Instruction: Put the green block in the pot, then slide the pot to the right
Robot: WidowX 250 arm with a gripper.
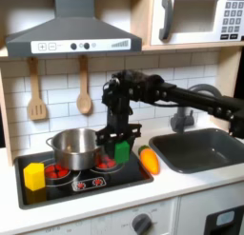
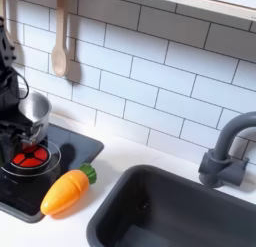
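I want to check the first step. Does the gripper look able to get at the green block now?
Probably yes: in the first exterior view the gripper stands directly over the green block, with fingers around it. The pot sits apart on the first exterior view's left.

the second exterior view's left edge cuts off the pot (image 2: 37, 109) and the hand (image 2: 14, 131).

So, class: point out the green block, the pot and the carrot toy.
green block (image 1: 121, 148), first exterior view, its front face.
pot (image 1: 75, 149), first exterior view, its side wall.
carrot toy (image 2: 64, 191), second exterior view, its orange body.
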